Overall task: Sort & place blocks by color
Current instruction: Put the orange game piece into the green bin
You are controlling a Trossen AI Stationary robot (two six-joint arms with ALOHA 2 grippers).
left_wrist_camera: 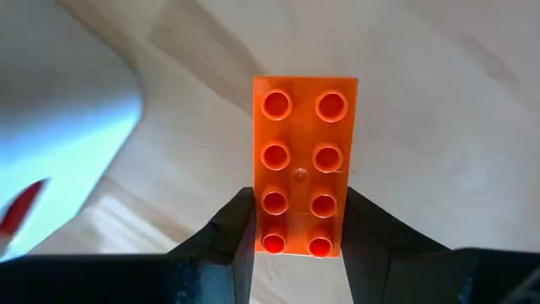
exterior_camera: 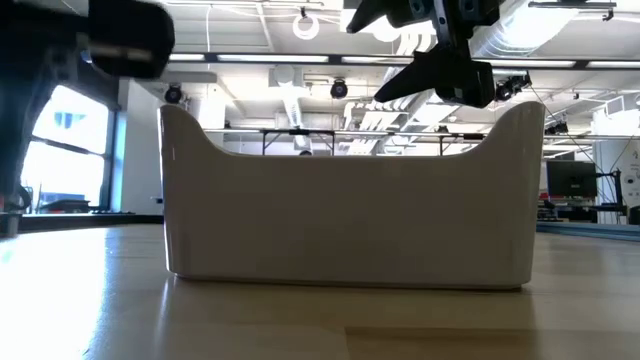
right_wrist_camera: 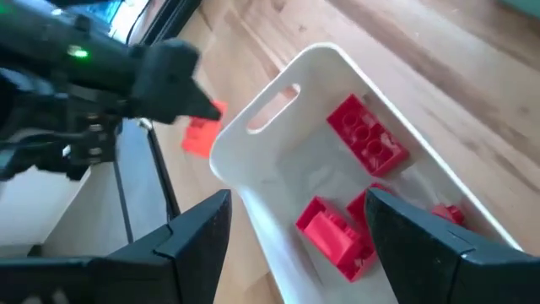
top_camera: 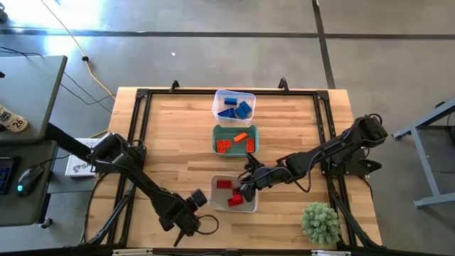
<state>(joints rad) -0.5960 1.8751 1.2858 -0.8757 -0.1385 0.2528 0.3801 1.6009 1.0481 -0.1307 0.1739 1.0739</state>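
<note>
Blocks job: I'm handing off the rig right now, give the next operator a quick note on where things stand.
Left claw: closed on an orange block lifted off the table, near the white bin.
Right claw: open, empty, over the white bin.
Done: red blocks in the white bin, orange ones in the teal bin, blue ones in the clear bin.
Left: carry the held orange block to the teal bin.

Bright, uneven daylight and ceiling light.
Ceiling strip lights (exterior_camera: 250,57) glare behind the white bin (exterior_camera: 350,210); the worktop (exterior_camera: 120,310) foreground blurs, shadows soft.
</note>
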